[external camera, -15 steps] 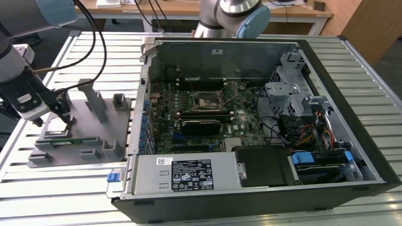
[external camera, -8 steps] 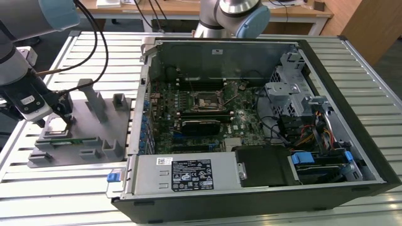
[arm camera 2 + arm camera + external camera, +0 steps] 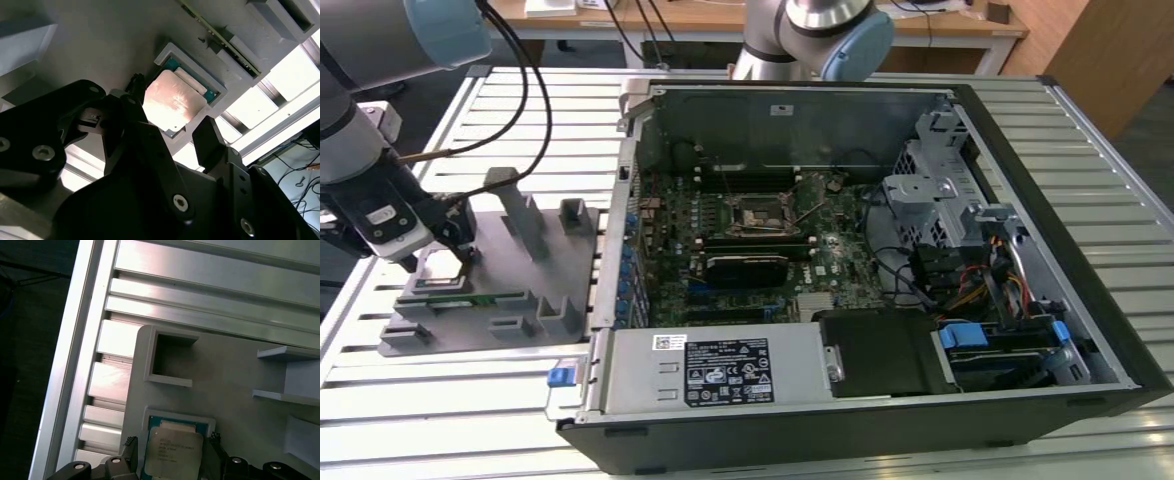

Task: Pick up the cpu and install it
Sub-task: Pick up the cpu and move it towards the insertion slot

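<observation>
Fingers [image 3: 210, 140] of the gripper [image 3: 172, 439] stand spread on either side of the cpu [image 3: 172, 102], which lies flat in a walled pocket of the grey tray [image 3: 554, 270], seemingly seated there to stay square for a pinch.
</observation>
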`<state>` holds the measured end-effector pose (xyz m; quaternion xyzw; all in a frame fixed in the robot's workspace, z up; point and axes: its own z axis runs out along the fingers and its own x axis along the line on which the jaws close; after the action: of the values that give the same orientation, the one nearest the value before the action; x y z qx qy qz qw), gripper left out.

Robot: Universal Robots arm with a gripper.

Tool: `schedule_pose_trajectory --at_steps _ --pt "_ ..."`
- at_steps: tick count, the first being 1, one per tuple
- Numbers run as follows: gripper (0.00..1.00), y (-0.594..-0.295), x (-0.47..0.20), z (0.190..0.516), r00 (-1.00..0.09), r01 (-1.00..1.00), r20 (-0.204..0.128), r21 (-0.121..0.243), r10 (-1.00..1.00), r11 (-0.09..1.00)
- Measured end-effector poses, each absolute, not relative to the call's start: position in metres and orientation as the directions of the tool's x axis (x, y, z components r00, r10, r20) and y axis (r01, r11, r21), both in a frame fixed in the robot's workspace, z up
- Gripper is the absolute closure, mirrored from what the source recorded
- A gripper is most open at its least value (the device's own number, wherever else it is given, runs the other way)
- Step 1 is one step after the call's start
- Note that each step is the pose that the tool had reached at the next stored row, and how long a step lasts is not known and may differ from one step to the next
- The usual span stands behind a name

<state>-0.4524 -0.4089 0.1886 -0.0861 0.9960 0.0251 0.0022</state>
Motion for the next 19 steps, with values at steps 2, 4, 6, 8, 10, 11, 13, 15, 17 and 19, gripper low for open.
schedule_pose_trajectory --at_steps 2,4,6,8,10,11,13,15,17,19 --pt "0.35 -0.4089 -0.4524 0.1876 -0.985 -0.171 -0.009 0.05 -0.171 0.984" --pt "0.35 -0.4089 -0.4524 0.1867 -0.985 -0.17 -0.008 0.049 -0.17 0.984" --pt "0.35 -0.4089 -0.4524 0.1859 -0.985 -0.17 -0.008 0.049 -0.17 0.984" --pt "0.35 -0.4089 -0.4524 0.1852 -0.986 -0.169 -0.008 0.049 -0.169 0.984" --pt "0.35 -0.4089 -0.4524 0.1846 -0.986 -0.168 -0.008 0.049 -0.168 0.985" --pt "0.35 -0.4089 -0.4524 0.1843 -0.986 -0.166 -0.008 0.049 -0.166 0.985" --pt "0.35 -0.4089 -0.4524 0.1838 -0.987 -0.162 -0.008 0.049 -0.162 0.985" --pt "0.35 -0.4089 -0.4524 0.1835 -0.987 -0.159 -0.008 0.049 -0.159 0.986" --pt "0.35 -0.4089 -0.4524 0.1832 -0.988 -0.157 -0.008 0.049 -0.157 0.986" --pt "0.35 -0.4089 -0.4524 0.1832 -0.988 -0.156 -0.008 0.049 -0.156 0.986"
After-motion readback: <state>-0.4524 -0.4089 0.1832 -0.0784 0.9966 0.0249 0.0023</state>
